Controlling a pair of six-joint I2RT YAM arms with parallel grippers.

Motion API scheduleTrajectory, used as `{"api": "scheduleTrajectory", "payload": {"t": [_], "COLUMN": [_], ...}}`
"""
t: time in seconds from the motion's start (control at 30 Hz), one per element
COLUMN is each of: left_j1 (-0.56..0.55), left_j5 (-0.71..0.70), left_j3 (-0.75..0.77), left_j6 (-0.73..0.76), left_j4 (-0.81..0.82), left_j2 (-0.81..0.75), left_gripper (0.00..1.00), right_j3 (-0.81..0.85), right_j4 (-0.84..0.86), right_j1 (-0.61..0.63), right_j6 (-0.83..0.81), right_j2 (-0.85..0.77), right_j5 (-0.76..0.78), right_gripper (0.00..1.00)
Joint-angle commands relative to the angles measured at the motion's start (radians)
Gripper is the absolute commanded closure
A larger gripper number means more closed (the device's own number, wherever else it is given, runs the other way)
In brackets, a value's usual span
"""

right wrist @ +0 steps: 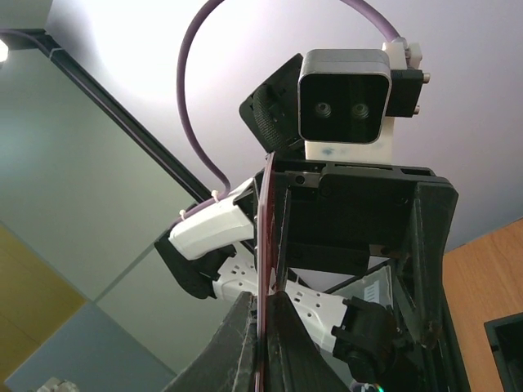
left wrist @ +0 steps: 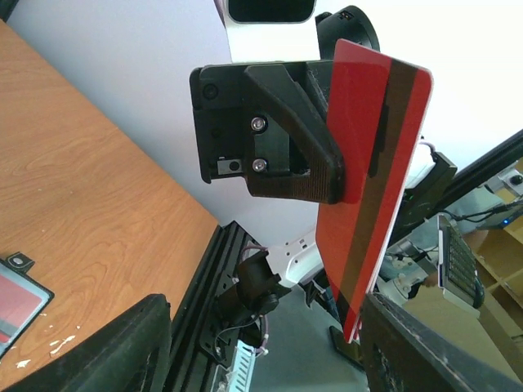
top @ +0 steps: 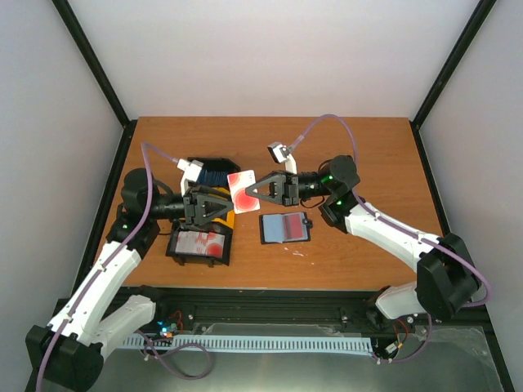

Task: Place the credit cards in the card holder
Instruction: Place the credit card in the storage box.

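Observation:
My right gripper [top: 248, 193] is shut on a credit card [top: 242, 188], white with red blotches, held on edge above the table. In the left wrist view the card [left wrist: 376, 180] shows a red back with a dark stripe. Its lower end hangs just inside one of the fingers [left wrist: 433, 351] of my open left gripper [left wrist: 265, 347], which nearly meets the right one [top: 229, 206]. The right wrist view sees the card [right wrist: 263, 269] edge-on between its shut fingers [right wrist: 261, 347]. The black card holder [top: 286, 227] lies open on the table below, with a reddish card in it. Its corner [left wrist: 12, 302] shows in the left wrist view.
A black bin [top: 200, 245] with several red-blotched cards sits at the front left under my left arm. A second bin [top: 211, 171] with blue cards stands behind it. The table's front edge and black rail [left wrist: 204, 278] run well away from the grippers.

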Motion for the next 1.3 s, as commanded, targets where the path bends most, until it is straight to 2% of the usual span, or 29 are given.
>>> {"api": "scheduleTrajectory", "payload": {"t": [0.0, 0.4, 0.57, 0.77, 1.03, 1.17, 1.27], "left_j1": [0.006, 0.006, 0.006, 0.006, 0.004, 0.006, 0.005], "left_j5": [0.022, 0.050, 0.010, -0.004, 0.053, 0.023, -0.003], "left_j3": [0.010, 0.014, 0.040, 0.065, 0.054, 0.039, 0.007], "left_j6": [0.020, 0.011, -0.001, -0.004, -0.066, -0.107, -0.155], "left_j4": [-0.004, 0.011, -0.010, -0.027, 0.043, 0.079, 0.135], "left_j2": [0.007, 0.018, 0.031, 0.045, 0.057, 0.051, 0.042], "left_gripper": [0.36, 0.35, 0.35, 0.43, 0.51, 0.52, 0.50], "right_j3": [0.021, 0.020, 0.042, 0.065, 0.050, 0.022, 0.016], "right_j4": [0.089, 0.104, -0.053, -0.197, -0.151, -0.069, -0.073], "right_j1": [0.023, 0.037, 0.049, 0.053, 0.054, 0.054, 0.054], "right_j6": [0.014, 0.020, -0.082, -0.184, -0.135, -0.067, -0.058], "right_j2": [-0.002, 0.002, -0.006, -0.015, 0.029, 0.053, 0.060], "right_j5": [-0.016, -0.026, -0.001, 0.028, 0.047, 0.071, 0.104], "right_gripper": [0.97, 0.97, 0.97, 0.97, 0.97, 0.97, 0.97]}}
